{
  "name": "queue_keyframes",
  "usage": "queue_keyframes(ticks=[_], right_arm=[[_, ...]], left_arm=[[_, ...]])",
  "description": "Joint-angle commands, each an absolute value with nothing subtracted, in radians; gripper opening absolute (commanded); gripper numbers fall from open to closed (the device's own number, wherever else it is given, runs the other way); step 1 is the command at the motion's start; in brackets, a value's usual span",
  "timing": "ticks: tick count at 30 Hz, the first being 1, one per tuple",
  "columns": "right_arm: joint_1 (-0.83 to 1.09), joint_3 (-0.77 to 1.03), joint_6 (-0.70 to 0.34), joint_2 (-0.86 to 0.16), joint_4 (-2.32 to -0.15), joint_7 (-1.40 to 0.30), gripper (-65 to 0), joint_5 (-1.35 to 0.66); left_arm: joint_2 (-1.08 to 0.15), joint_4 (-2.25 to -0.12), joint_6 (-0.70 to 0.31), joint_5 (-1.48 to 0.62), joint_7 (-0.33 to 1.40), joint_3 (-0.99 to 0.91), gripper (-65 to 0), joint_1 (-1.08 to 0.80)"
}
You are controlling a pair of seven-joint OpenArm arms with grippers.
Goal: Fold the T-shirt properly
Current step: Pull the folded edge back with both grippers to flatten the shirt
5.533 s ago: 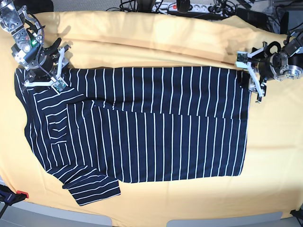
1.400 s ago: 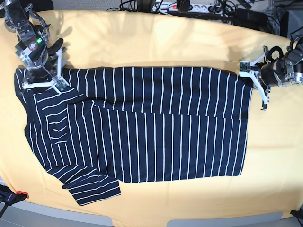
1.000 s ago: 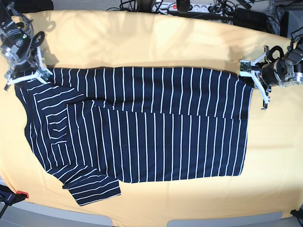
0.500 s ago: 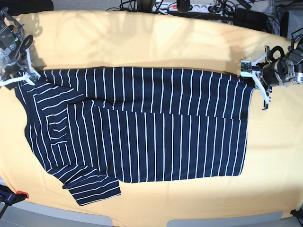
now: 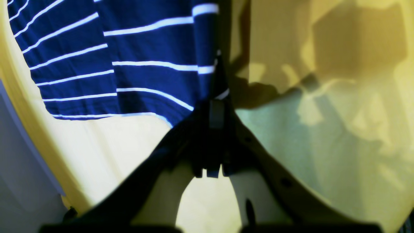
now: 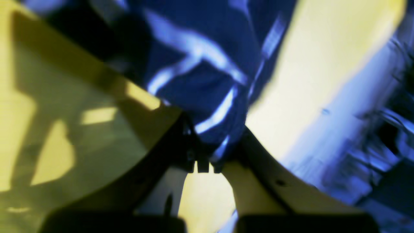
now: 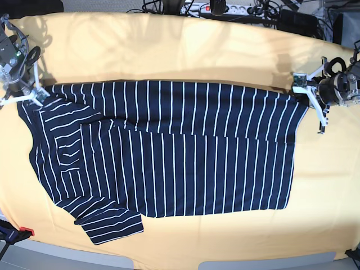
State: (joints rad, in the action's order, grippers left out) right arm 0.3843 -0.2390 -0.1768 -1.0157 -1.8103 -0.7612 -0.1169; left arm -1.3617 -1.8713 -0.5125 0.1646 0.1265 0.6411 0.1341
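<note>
The T-shirt, dark navy with thin white stripes, lies spread on the yellow cloth, its upper part folded down and one sleeve sticking out at the lower left. My right gripper is at the shirt's upper left corner. In the blurred right wrist view my right gripper is shut on a bunch of striped fabric. My left gripper is at the upper right corner. The left wrist view shows my left gripper shut on the hem corner.
Cables and a power strip run along the back edge. A red clamp sits at the lower left corner, by the grey table front. Yellow cloth borders the shirt on every side.
My right gripper slid left to the shirt's upper left corner and shut on it. My left gripper pulled its corner to the right, and the top edge now slopes toward the front at that end.
</note>
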Motion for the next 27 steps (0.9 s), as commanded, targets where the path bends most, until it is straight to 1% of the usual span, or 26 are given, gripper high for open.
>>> queue_keyframes(ticks=[1, 3, 5, 8, 11, 15, 19, 21, 24, 27], right_arm=[[0.374, -0.227, -0.179, -1.05, -1.839, -0.775, -65.0, -0.117], [0.374, -0.227, -0.184, -1.065, -1.874, -0.826, -65.0, -0.136], [0.374, -0.227, -0.183, -1.088, -1.913, -0.862, -65.0, -0.16], [0.374, -0.227, -0.188, -1.136, -1.967, -0.879, -65.0, -0.27], [0.374, -0.227, -0.226, -1.18, -2.006, -0.901, -65.0, -0.388], [0.374, -0.227, -0.238, -1.213, -2.043, -0.921, -65.0, -0.397], [0.374, -0.227, -0.311, -1.247, -2.053, -0.953, -65.0, -0.461], [0.374, -0.227, -0.34, -1.266, -2.053, -0.991, -65.0, -0.505], [0.374, -0.227, -0.343, -1.295, -2.053, -1.02, -65.0, -0.547], [0.374, -0.227, -0.376, -1.325, -2.053, -1.065, -65.0, -0.558]], left_arm=[[-1.396, -1.879, -0.525, 0.167, 0.118, 0.628, -65.0, 0.147], [-1.409, -1.879, -0.572, 0.167, 0.092, 0.628, -65.0, 0.147], [-1.429, -1.878, -0.598, 0.167, 0.052, 0.628, -65.0, 0.147], [-1.463, -1.878, -0.627, 0.168, -0.006, 0.628, -65.0, 0.147], [-1.489, -1.878, -0.629, 0.178, -0.012, 0.628, -65.0, 0.147], [-1.502, -1.878, -0.63, 0.179, -0.035, 0.628, -65.0, 0.147], [-1.502, -1.878, -0.631, 0.18, -0.05, 0.628, -65.0, 0.147], [-1.503, -1.878, -0.652, 0.199, -0.051, 0.628, -65.0, 0.147], [-1.511, -1.878, -0.691, 0.24, -0.11, 0.628, -65.0, 0.147], [-1.524, -1.878, -0.698, 0.296, -0.173, 0.628, -65.0, 0.147]])
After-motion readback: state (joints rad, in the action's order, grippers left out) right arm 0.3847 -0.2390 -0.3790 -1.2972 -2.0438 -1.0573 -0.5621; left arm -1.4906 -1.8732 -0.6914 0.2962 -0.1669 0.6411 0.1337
